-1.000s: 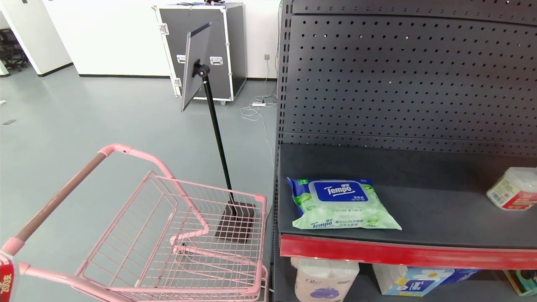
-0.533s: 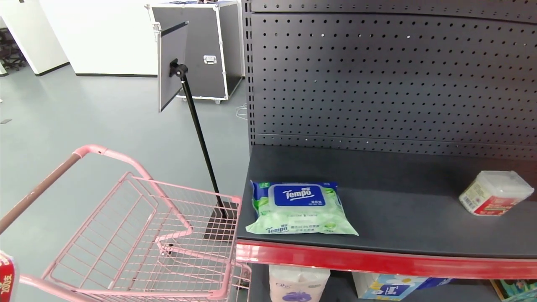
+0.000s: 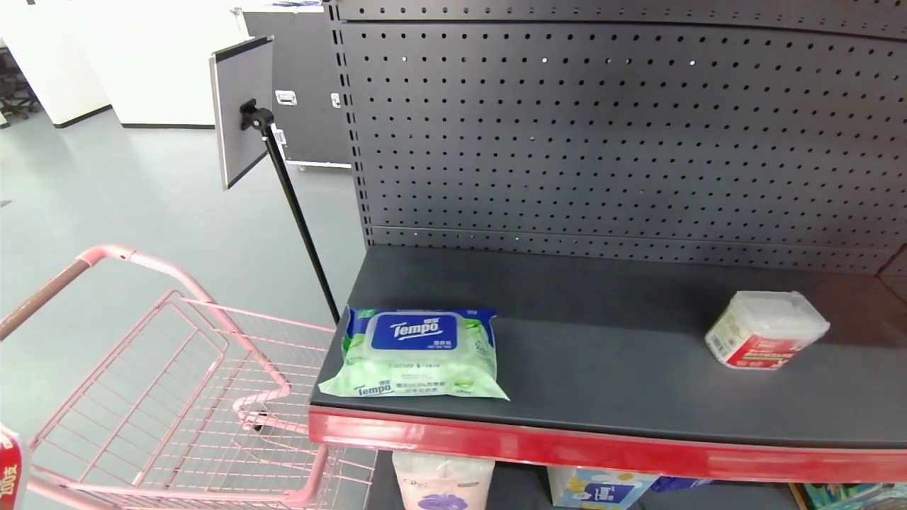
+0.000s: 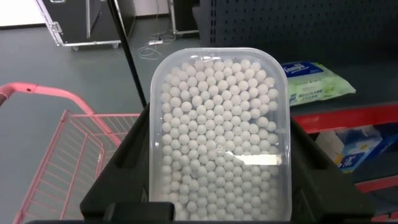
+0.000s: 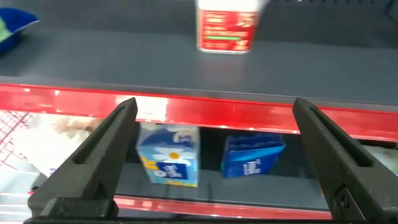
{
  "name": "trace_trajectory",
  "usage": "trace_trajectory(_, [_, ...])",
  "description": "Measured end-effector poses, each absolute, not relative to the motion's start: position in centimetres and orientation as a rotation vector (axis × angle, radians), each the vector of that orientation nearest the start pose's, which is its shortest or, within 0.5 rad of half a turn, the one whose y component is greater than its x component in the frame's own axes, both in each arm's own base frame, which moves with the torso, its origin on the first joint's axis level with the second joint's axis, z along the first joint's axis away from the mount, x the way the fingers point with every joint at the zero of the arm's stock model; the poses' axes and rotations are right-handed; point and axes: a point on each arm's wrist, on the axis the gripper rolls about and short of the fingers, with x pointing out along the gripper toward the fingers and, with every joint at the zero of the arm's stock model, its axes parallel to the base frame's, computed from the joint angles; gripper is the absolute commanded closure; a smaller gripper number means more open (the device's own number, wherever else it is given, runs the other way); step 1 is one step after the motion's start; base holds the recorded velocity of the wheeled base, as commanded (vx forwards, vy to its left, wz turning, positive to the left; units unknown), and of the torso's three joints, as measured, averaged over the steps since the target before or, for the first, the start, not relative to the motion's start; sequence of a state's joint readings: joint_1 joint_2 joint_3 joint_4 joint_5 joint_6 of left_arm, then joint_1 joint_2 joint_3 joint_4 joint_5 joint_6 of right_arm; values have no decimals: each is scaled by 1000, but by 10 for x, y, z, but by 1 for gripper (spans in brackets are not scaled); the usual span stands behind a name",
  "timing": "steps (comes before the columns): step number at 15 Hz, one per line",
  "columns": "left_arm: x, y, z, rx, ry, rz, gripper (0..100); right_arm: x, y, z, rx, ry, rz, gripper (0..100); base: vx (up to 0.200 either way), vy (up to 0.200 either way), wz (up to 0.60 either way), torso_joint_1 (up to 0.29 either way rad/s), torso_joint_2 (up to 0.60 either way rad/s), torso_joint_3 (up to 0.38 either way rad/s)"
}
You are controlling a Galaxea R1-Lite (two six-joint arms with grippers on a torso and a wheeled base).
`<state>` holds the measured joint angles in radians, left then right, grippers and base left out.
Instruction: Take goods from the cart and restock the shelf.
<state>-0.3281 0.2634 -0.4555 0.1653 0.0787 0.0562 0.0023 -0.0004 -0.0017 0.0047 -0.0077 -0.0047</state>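
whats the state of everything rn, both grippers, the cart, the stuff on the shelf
left gripper, shut on clear swab box
right gripper, open, holding nothing
wipes pack, lying flat, label up, at the front left of the shelf
second swab box, standing upright at the shelf's right
cart, standing at the shelf's left end

shelf (image 3: 609,368): dark board, red front edge | left front: wipes pack (image 3: 414,352) | right: clear tub (image 3: 765,329)
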Motion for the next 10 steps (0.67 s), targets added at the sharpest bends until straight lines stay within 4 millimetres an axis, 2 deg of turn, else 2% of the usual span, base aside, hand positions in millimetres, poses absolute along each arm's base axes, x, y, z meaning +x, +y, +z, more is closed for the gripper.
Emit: trace_trajectory(10, [-28, 11, 188, 51, -32, -248, 100, -23, 0, 76, -5, 2, -5, 0, 0, -200, 0, 3, 3, 2])
